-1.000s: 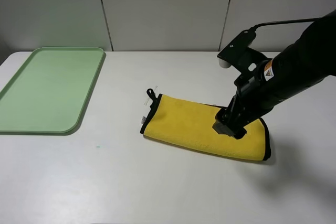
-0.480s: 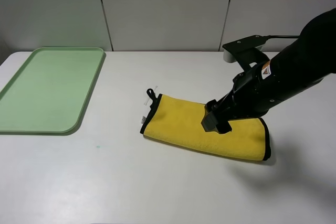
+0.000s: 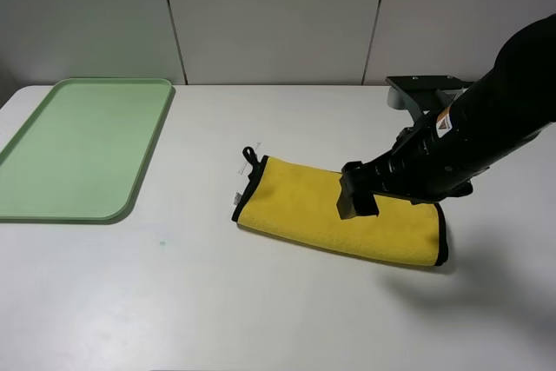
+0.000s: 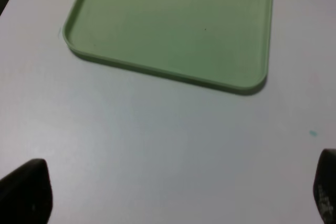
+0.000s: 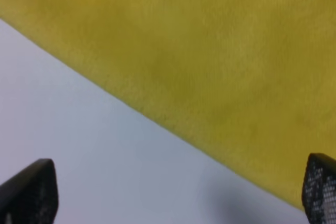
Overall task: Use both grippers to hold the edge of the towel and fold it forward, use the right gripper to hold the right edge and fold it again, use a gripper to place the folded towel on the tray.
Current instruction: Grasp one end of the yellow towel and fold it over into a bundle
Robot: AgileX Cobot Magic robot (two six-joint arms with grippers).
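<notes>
Right tool (image 3: 357,202), jaws spread and empty, hovers over the folded towel (image 3: 295,202) — long axis crosswise beneath it, loop end toward the tray (image 3: 78,145); left tool (image 4: 175,190) likewise spread.

The right claw (image 3: 357,202) had slid sideways over the towel (image 3: 291,197). It left the spot near the black-hemmed end, which now lay behind it, and stopped closer to the middle of the cloth. Most of that shift came early; afterwards the tip hardly moved. The arm (image 3: 491,123) behind the claw stood steeply. The grey wrist plate (image 3: 423,89) had swung back from nearly above the claw and ended well behind it, turned flat.
</notes>
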